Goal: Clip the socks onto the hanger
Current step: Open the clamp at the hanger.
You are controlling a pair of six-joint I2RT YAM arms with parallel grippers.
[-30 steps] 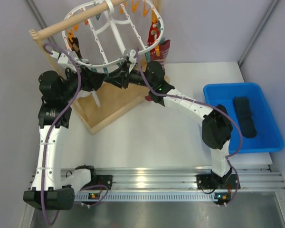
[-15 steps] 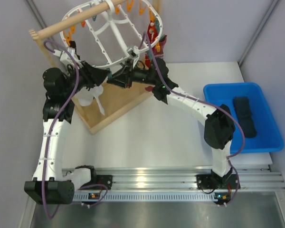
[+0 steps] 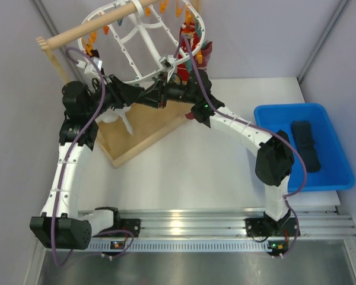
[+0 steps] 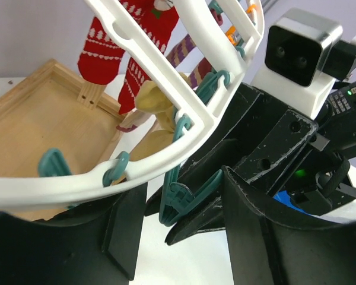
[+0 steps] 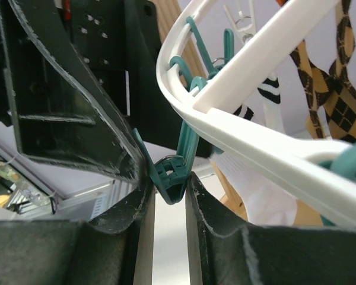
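Right end effector (image 5: 169,189) pinching a teal clip (image 5: 179,155); left end effector (image 4: 179,205) apparently released. A weak squeeze may let the clip slip.

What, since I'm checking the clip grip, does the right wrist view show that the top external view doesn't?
Only the right wrist view: the right tool pinching the jaw end of a teal clip that hangs under the rim. Only the top external view: the blue bin with a dark sock lying in it. Both: the white hanger and its row of clips.
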